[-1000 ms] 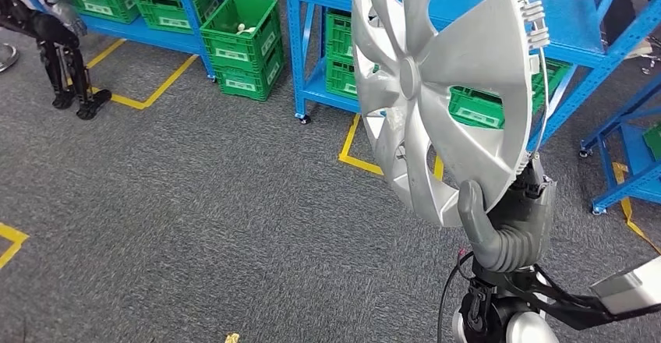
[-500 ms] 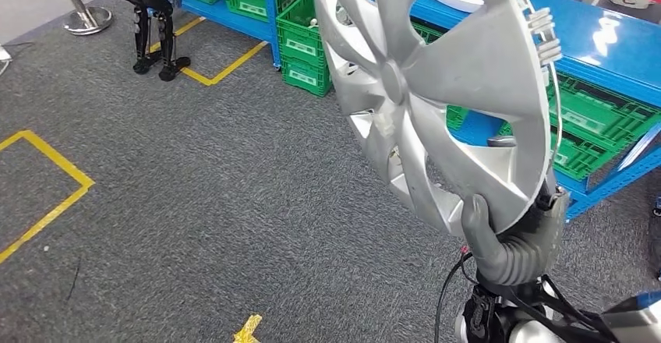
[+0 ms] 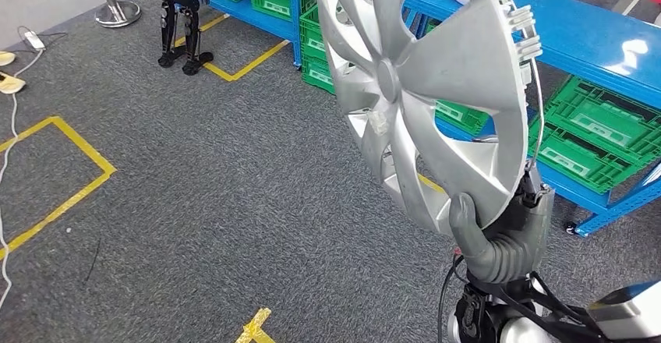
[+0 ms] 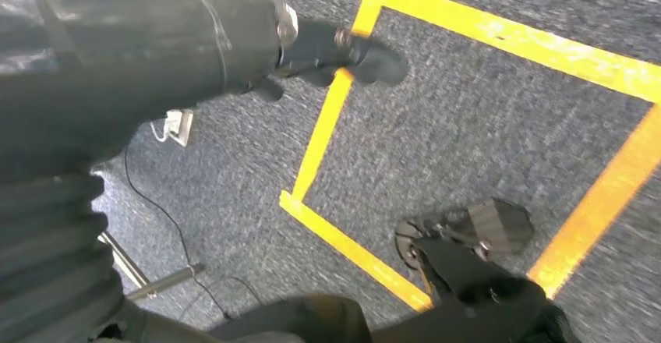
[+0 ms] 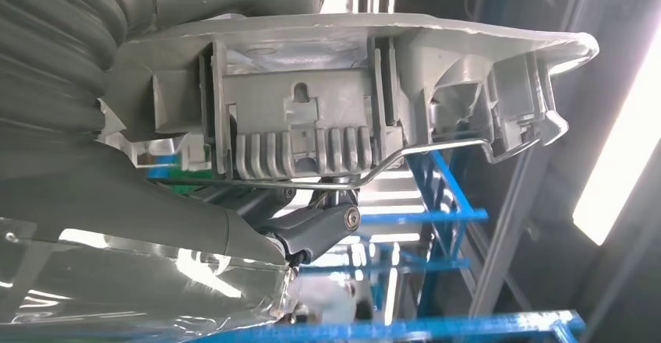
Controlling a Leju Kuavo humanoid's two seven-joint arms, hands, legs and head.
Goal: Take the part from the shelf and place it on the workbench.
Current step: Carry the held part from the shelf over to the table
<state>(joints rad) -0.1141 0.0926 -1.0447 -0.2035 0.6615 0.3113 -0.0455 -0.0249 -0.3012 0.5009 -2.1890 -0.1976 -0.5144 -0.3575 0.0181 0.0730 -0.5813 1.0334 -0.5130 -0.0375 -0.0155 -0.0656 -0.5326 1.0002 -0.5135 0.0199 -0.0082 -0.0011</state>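
Observation:
The part is a large silver wheel cover, held upright and tilted in front of me. My right hand grips its lower rim, thumb on the front face and fingers behind. The right wrist view shows the back of the wheel cover with its clips and wire ring, and dark fingers pressed against it. My left hand shows as a grey ribbed cover in the left wrist view, hanging over carpet. Its fingers can be made out.
A blue shelf with green crates below stands behind the wheel cover. Grey carpet carries yellow tape lines. Another robot's dark legs, a stanchion base and floor cables lie at the far left.
The whole view has swung, so the shelf and crates now sit further right and more taped floor shows on the left. The wheel cover stays in my right hand.

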